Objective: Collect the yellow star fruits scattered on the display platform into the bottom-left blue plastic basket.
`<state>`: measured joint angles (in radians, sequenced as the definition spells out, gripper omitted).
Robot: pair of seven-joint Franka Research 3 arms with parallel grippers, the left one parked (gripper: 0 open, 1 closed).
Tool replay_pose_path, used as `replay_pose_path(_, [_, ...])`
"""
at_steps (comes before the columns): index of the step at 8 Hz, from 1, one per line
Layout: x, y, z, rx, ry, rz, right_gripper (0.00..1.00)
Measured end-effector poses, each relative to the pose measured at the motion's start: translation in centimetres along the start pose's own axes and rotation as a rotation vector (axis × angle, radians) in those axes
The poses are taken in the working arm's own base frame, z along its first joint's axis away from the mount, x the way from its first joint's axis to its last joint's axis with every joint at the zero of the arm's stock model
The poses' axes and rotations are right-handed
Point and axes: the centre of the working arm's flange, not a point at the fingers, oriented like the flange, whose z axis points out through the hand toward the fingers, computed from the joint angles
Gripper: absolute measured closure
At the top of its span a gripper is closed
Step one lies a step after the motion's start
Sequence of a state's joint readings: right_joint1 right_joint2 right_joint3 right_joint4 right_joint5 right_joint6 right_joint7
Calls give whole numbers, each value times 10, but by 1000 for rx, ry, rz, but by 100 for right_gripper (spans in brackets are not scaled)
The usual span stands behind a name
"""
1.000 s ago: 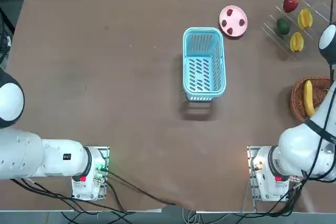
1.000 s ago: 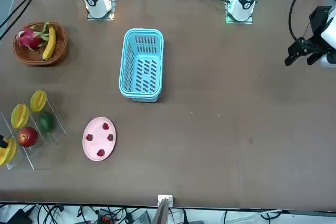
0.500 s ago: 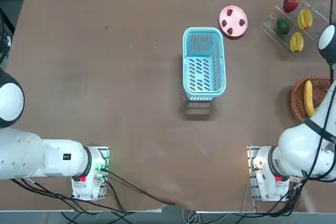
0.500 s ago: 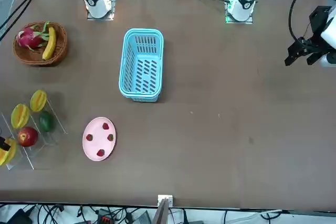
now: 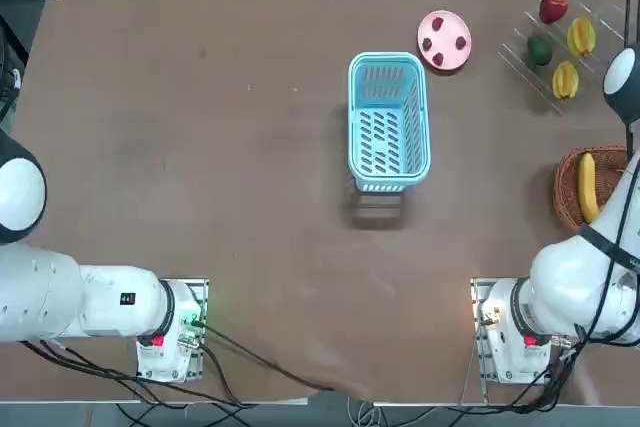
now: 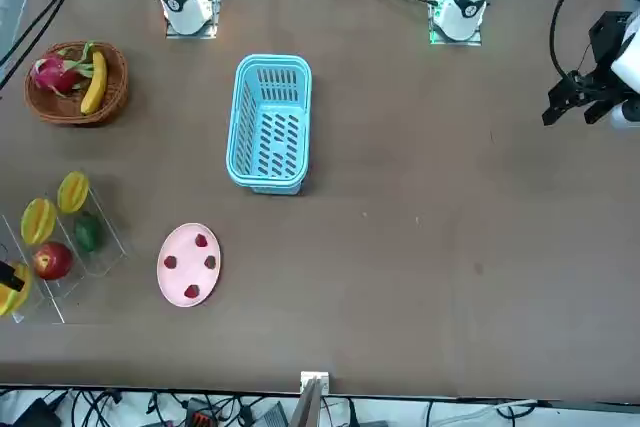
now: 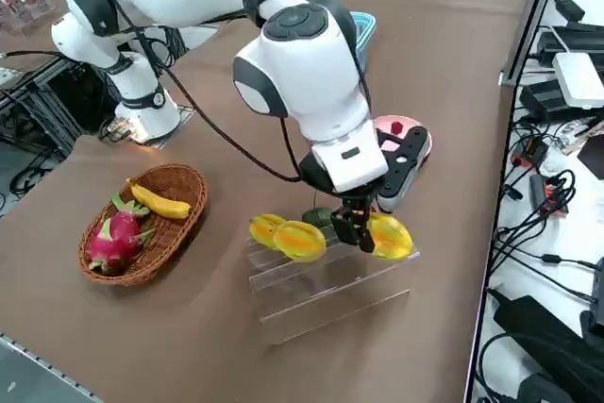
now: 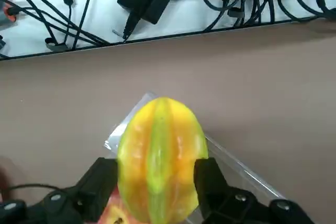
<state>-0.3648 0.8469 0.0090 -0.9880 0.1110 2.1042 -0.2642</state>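
Note:
My right gripper (image 7: 357, 230) is down at the far end of the clear acrylic display platform (image 7: 321, 294). It is closing on a yellow star fruit (image 8: 160, 156), whose ridged body fills the space between the two black fingers (image 8: 100, 184). The same fruit (image 7: 390, 237) shows beside the gripper in the right side view. Two more star fruits (image 5: 566, 78) (image 5: 581, 35) lie on the platform's nearer tiers. The light blue basket (image 5: 352, 117) stands mid-table, well away from the gripper, with nothing in it.
A red apple (image 6: 52, 260) and a green fruit (image 6: 87, 233) share the platform. A pink plate (image 5: 444, 40) with small red fruits lies between basket and platform. A brown wicker basket (image 6: 75, 82) holds a banana and a dragon fruit near the arm's base.
The arm has crept slightly along the platform, and the star fruit at its far end has stayed where it was. Everything else is unmoved.

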Motion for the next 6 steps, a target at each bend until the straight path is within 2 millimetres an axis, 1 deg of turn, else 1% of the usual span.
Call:
replay_pose_path(1, [2,0,-5,-2,10,1,37])
replay_pose_path(2, [3,0,-6,-2,12,3,46])
replay_pose_path(4, [4,0,-10,-1,17,5,69])
replay_pose_path(5, [5,1,-11,-2,19,6,74])
replay_pose_path(6, [5,2,-12,-3,20,8,77])
